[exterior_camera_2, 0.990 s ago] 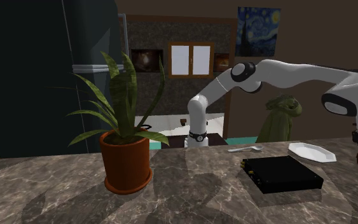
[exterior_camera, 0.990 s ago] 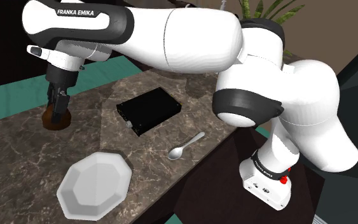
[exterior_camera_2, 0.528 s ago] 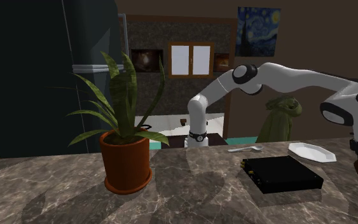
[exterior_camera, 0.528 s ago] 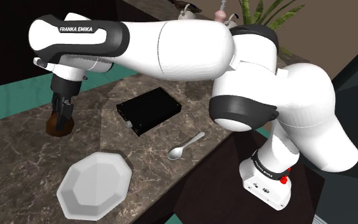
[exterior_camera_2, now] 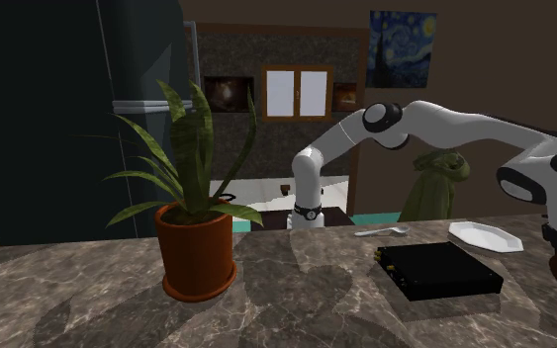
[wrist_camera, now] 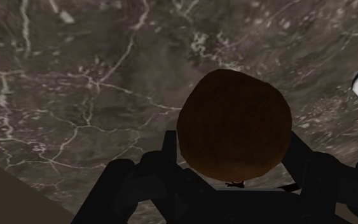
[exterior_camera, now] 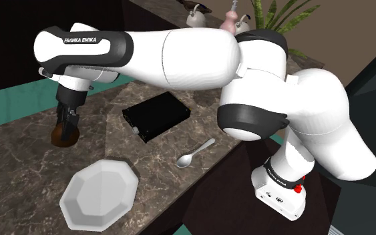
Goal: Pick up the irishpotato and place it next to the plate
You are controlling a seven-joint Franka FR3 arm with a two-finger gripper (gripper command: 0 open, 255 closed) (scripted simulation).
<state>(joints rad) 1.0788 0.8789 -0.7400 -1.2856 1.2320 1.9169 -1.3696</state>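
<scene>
Gripping a round brown potato (wrist_camera: 234, 124) between its two black fingers, the end effector (exterior_camera: 65, 127) hangs from the white arm (exterior_camera: 193, 50) over a dark, veined bench (exterior_camera: 19, 167). The fingers are parted only by the potato's width and press on both its sides, so the potato is held.

In the shoulder view the potato is at about eleven o'clock from the white faceted plate (exterior_camera: 99, 193), well apart from it. A flat black box (exterior_camera: 156, 115) lies at one o'clock from the plate and a spoon (exterior_camera: 194, 154) at two o'clock. The potato looks just clear of the bench, though the angle makes that hard to confirm.

The step in hand is likely lowering the potato to the bench. To do it well, the grip should stay firm, since a round thing can slip. The potato should go straight down onto the bench. It should come down on bare bench beside the plate, not on it. The fingers should part only once the potato rests, so it does not roll.

White capitals on the arm's dark band read "FRANKA EMIKA" (exterior_camera: 83, 41).
</scene>
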